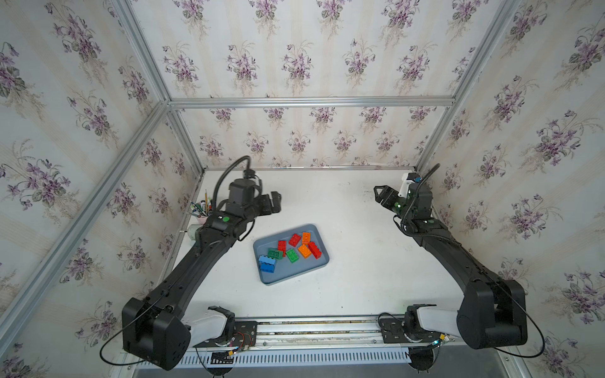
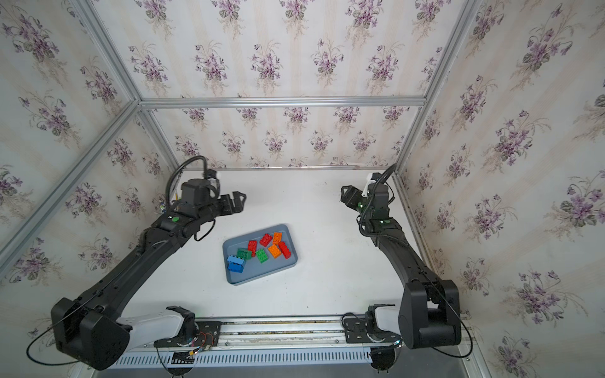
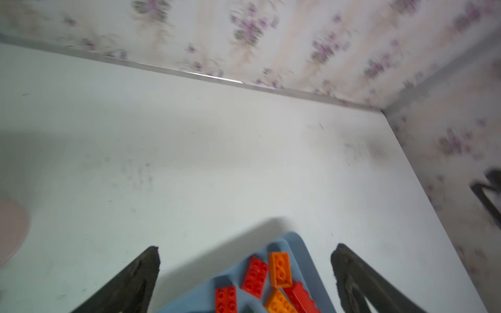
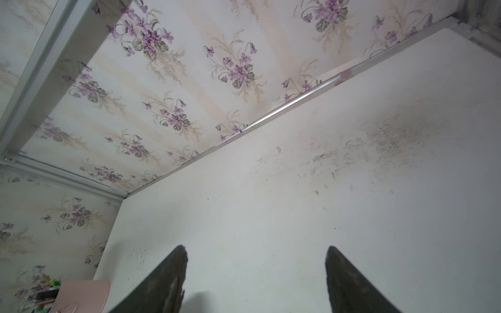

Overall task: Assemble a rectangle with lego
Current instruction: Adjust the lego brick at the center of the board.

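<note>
Table (image 3: 189, 162), lego (image 3: 280, 269): left wrist, not right

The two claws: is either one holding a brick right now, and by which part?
Neither. The left claw and right claw are open and empty; the bricks all lie in the tray.

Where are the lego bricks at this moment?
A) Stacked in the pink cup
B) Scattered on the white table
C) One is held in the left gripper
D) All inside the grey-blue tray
D: in a top view, all the lego bricks lie inside the tray.
</note>
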Tool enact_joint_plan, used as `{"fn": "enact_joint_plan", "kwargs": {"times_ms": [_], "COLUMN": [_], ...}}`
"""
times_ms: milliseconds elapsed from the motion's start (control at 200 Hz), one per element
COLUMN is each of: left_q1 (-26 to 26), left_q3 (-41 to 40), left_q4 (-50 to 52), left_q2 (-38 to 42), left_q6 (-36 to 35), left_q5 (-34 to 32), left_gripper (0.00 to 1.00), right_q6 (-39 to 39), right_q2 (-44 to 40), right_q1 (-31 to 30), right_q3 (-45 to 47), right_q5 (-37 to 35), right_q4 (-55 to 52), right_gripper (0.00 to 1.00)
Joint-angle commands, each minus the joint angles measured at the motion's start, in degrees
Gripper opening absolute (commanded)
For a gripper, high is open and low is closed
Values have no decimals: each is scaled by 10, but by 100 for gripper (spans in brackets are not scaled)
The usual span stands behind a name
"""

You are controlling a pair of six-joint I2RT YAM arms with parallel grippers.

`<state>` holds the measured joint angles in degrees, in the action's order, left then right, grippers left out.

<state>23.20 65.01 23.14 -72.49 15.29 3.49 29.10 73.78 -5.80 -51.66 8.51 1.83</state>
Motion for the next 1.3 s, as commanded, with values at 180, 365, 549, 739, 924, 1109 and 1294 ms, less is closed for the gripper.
{"fn": "enact_joint_plan", "kwargs": {"times_ms": [180, 365, 549, 739, 924, 1109, 1294], "left_q1": [234, 262, 261, 260, 256, 256, 256], "left_q3": [84, 116, 159, 205, 208, 208, 206], "left_q4": [241, 265, 276, 308, 285, 272, 254], "left_q2": [-155, -239, -297, -373, -398, -417, -423], "left_q6": [-177, -204, -235, -248, -246, -244, -241], "left_q5": [-109, -102, -68, -69, -76, -100, -97], "left_gripper": [100, 100, 99, 99, 96, 88, 85], "right_q6": [-9, -8, -6, -4, -4, 1, 8], "right_q2": [-20, 12, 13, 7, 6, 5, 10], "right_q1": [-1, 0, -1, 0, -1, -1, -1], "right_q3": [-18, -43, -35, -26, -23, -20, -18], "right_q5": [-81, -64, -45, -34, -33, -26, -13], "right_q4": [-209, -239, -235, -228, -227, -223, -216], "right_gripper": [81, 80, 80, 79, 79, 79, 79]}}
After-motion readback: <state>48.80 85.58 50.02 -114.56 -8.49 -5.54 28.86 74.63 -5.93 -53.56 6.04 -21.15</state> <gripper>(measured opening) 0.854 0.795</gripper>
